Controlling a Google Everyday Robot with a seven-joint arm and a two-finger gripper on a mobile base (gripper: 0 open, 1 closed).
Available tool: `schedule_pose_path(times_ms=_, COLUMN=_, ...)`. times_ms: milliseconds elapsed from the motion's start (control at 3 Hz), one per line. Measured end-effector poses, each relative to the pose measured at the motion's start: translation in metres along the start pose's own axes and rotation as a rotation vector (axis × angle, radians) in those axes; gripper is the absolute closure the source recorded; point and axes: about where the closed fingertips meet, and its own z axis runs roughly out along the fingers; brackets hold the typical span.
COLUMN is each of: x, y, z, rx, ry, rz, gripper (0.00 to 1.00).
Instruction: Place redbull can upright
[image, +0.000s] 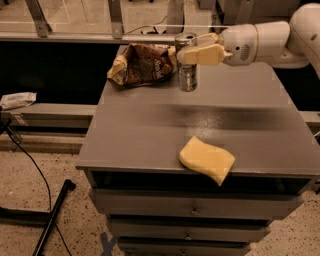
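The redbull can (187, 77), slim and silver with a pull-tab top, is held upright over the back middle of the grey table (145, 130), its base clear of the tabletop. My gripper (188, 48) reaches in from the right. Its cream fingers (202, 54) are closed around the can's upper part. The white arm (260, 44) stretches off to the right edge.
A crumpled brown-and-yellow snack bag (145, 65) lies just left of the can. A yellow sponge (206, 159) sits at the table's front edge. Drawers (195, 207) are below. A black cable (30, 165) and pole lie on the floor at left.
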Motion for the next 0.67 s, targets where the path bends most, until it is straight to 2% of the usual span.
schedule_pose_path(times_ms=333, x=0.001, y=0.016, z=-0.015, rx=0.066, ry=-0.222, rz=0.026, gripper=1.00)
schedule_pose_path(times_ms=667, x=0.019, y=0.032, z=-0.014, rx=0.123, ry=-0.227, rz=0.068, gripper=1.00)
